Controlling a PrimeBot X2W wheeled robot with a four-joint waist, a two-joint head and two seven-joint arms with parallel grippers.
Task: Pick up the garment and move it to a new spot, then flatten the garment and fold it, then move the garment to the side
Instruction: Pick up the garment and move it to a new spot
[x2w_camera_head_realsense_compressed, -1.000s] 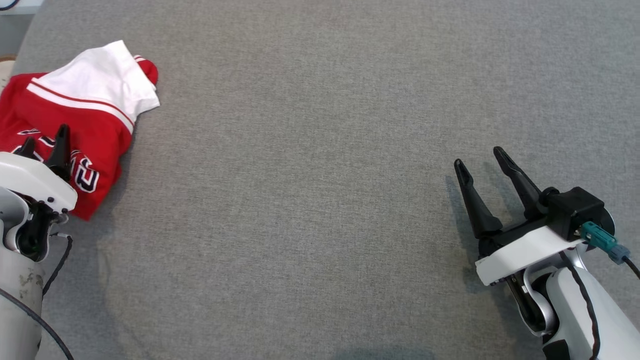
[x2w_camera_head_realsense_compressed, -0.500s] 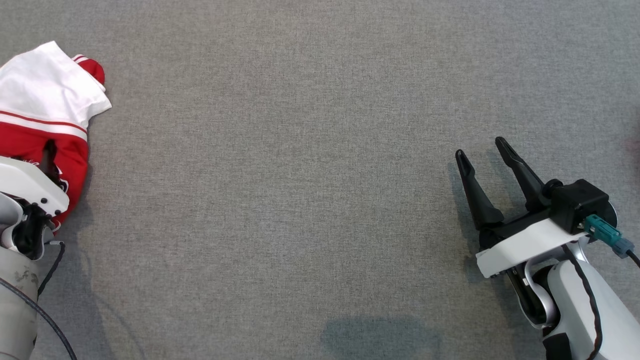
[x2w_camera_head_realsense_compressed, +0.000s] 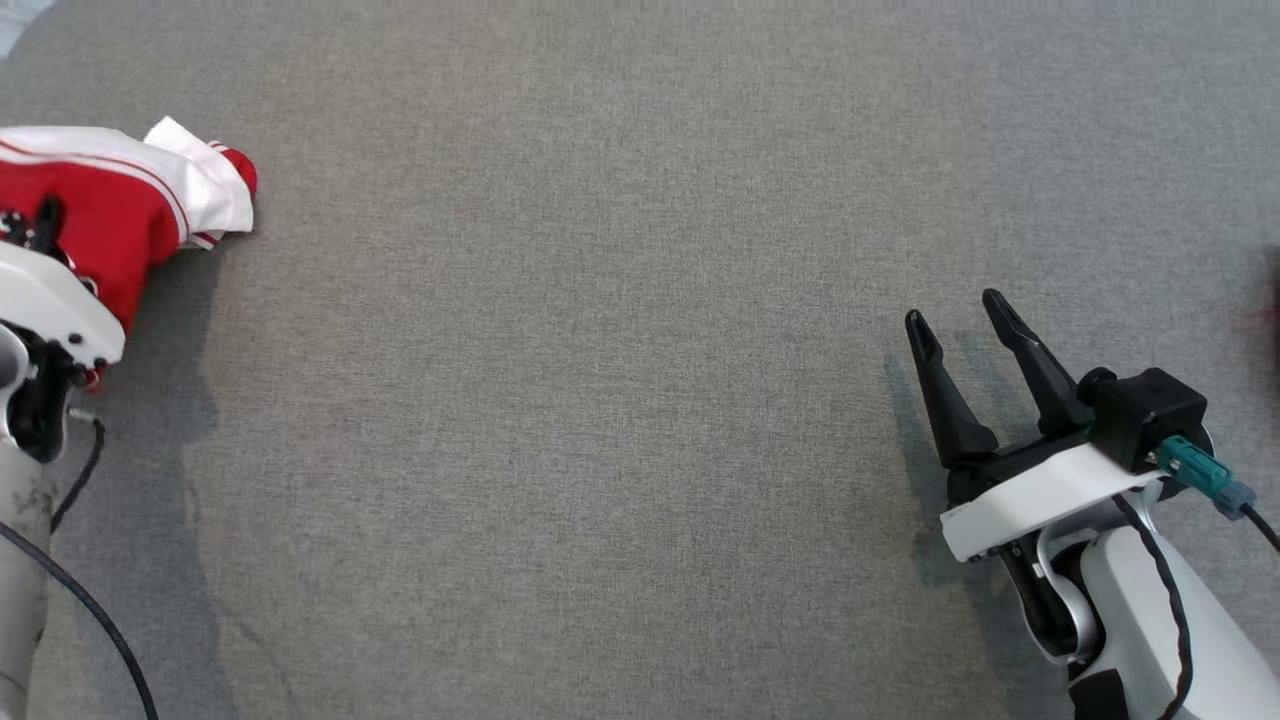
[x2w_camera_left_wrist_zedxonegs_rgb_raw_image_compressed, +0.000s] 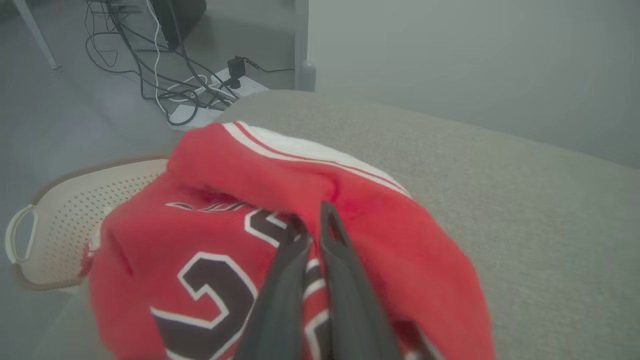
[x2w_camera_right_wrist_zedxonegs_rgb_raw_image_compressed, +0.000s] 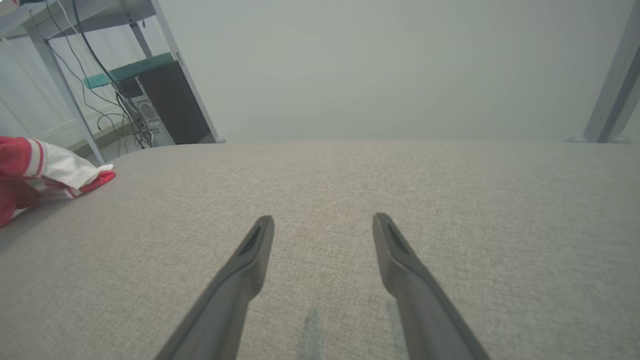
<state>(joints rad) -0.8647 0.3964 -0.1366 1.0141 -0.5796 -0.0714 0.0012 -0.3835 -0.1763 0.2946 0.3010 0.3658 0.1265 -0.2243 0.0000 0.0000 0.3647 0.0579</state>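
A grey cloth-covered table (x2w_camera_head_realsense_compressed: 640, 350) spans the head view, against a plain pale wall. The garment (x2w_camera_head_realsense_compressed: 120, 200), a red jersey with white striped trim, lies bunched at the table's far left edge. Its long axis runs left to right. The white end with a small red cuff points toward the table's middle and rests on the cloth, while the red body runs off the left border. In the left wrist view its dark, white-outlined numerals face upward. The left gripper (x2w_camera_left_wrist_zedxonegs_rgb_raw_image_compressed: 314, 215) is clenched on a fold of the red fabric, fingers pressed together. The right gripper (x2w_camera_head_realsense_compressed: 955, 310) sits well apart at the lower right, jaws spread and empty, just above the table. Past the table's left corner stand a pale perforated basket (x2w_camera_left_wrist_zedxonegs_rgb_raw_image_compressed: 55, 220) and floor cables (x2w_camera_left_wrist_zedxonegs_rgb_raw_image_compressed: 165, 75). A computer tower (x2w_camera_right_wrist_zedxonegs_rgb_raw_image_compressed: 165, 105) stands farther back.
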